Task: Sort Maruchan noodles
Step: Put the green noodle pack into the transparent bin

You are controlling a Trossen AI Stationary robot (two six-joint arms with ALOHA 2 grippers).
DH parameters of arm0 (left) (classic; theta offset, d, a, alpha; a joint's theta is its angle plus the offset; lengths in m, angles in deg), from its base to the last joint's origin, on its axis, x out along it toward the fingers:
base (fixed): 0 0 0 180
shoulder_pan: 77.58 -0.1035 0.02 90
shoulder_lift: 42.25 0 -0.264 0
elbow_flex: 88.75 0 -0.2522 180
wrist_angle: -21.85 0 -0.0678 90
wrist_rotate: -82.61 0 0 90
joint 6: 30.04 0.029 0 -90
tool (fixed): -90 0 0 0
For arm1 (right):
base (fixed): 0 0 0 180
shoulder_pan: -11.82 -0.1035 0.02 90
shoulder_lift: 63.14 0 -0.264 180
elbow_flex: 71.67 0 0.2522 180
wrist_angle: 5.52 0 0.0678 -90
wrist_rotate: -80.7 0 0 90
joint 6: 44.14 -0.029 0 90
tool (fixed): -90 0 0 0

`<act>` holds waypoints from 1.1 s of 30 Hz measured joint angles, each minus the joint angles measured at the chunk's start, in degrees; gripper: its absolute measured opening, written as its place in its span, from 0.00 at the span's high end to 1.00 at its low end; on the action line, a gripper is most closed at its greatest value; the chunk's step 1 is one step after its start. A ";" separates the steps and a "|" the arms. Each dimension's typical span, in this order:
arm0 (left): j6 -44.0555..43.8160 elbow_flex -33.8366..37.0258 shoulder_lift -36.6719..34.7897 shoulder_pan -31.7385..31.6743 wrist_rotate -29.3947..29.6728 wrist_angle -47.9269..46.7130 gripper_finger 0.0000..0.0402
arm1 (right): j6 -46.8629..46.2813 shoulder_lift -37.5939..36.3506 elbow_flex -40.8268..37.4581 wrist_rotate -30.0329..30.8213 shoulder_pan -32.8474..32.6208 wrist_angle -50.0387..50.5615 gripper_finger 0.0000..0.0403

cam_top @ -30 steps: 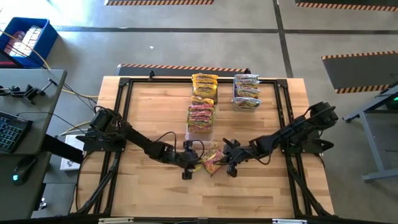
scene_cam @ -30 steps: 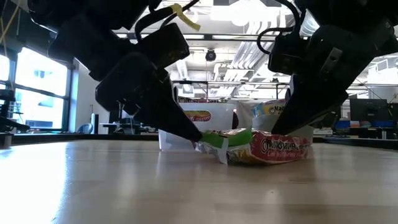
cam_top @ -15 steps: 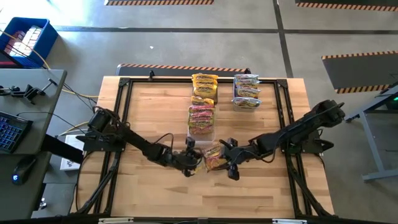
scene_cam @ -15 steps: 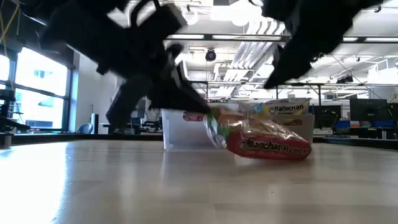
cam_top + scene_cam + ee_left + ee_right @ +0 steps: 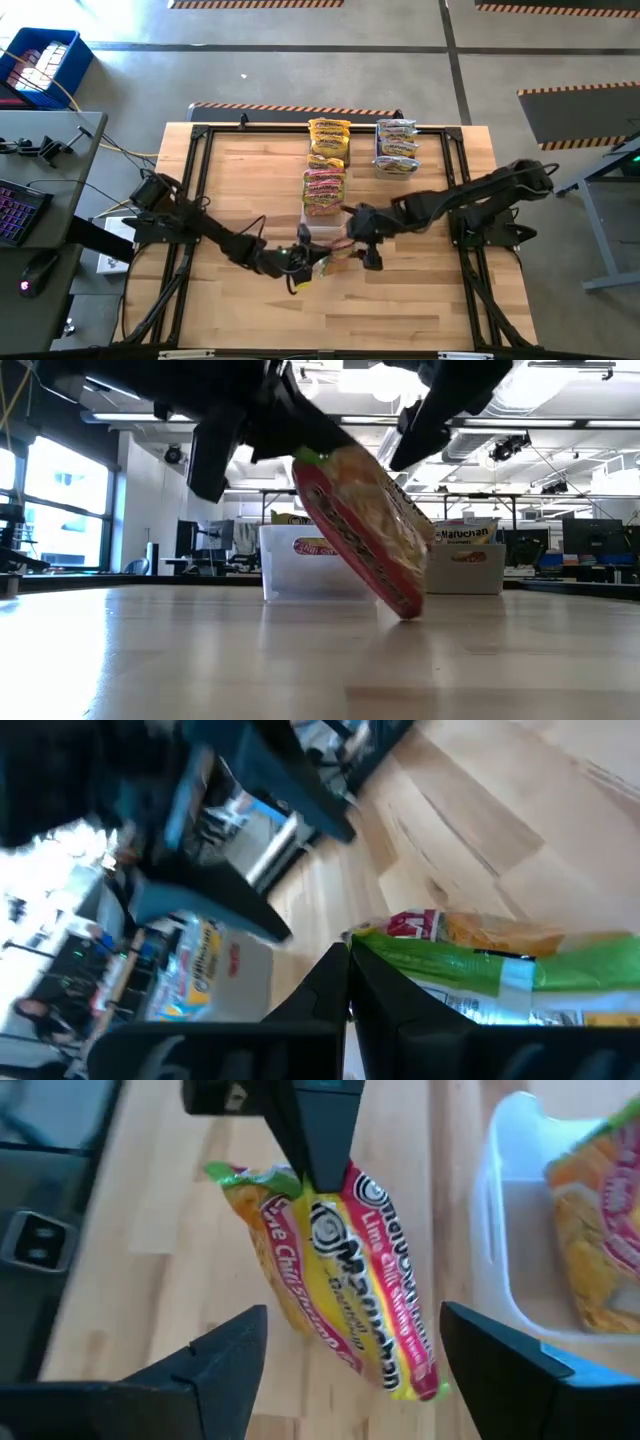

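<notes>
One red-and-yellow Maruchan noodle packet with a green end hangs tilted below my left gripper, which is shut on it near the table's middle front. My right gripper stands open above the packet, a finger on either side, touching nothing; it also shows in the high view. More noodles lie farther back: red-pink packets in a clear bin, yellow packets behind them, and silvery ones to their right. My left gripper pinches the packet's green end seam between its two fingers. The fingers come nearly level from the table's left. The packet hangs slanted below them, red side out; whether its lower end touches the table I cannot tell.
A clear bin stands just behind the hanging packet, and a second bin is to its right. A black frame runs along the table's edges. Bare wood lies toward the near edge.
My right gripper has opened, let go of the packet and risen, drawing a little toward the far edge. My left gripper has shut on the packet's green end, rolled and gone up. The packet, flat on the table before, now hangs slanted with its green end uppermost.
</notes>
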 joint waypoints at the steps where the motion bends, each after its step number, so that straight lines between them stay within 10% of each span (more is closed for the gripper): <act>1: 1.12 0.00 0.00 0.28 0.45 0.97 1.00 | 1.32 0.00 -0.15 -2.42 1.10 -0.62 0.31; 20: 11.85 -1.91 -0.75 2.31 5.52 8.57 1.00 | 6.50 6.90 -3.53 -30.91 7.89 -17.35 0.35; 33: 9.91 -1.94 -3.96 3.79 11.11 8.86 1.00 | 4.07 7.96 -3.53 -34.83 7.39 -25.04 0.74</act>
